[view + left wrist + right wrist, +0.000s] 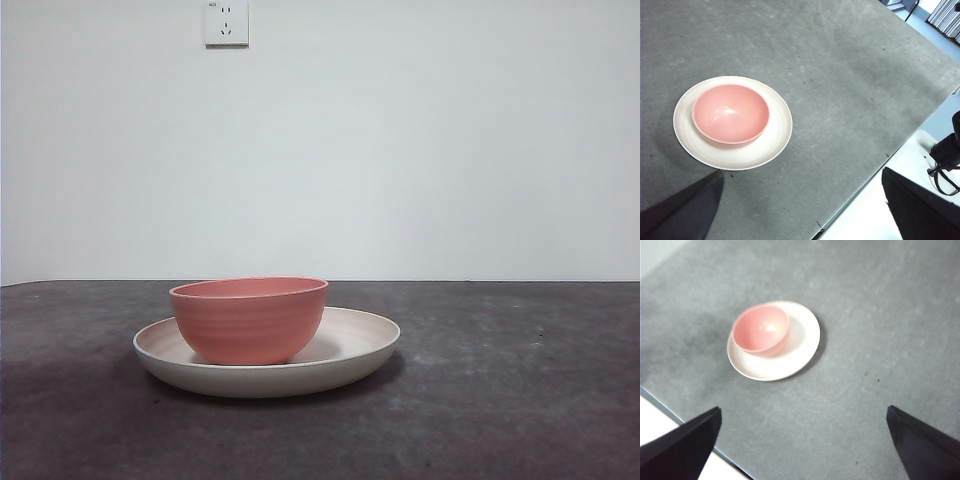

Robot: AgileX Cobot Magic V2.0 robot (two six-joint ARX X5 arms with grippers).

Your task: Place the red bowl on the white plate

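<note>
Front view: the red bowl [249, 319] sits upright on the white plate [365, 345], toward nine o'clock of the plate's centre. It looks light, rigid and smooth; the rim offers a hold.

Wrist views: the left gripper [800, 210] and right gripper [802, 442] are spread wide, empty, well apart from the bowl.

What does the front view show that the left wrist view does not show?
Only the front view shows the wall socket and the smooth outer side of the red bowl. Only the left wrist view shows the bowl's empty inside, the table edge and the open left gripper, held away from the dishes. Both show the bowl upright on the white plate, off its centre.
</note>
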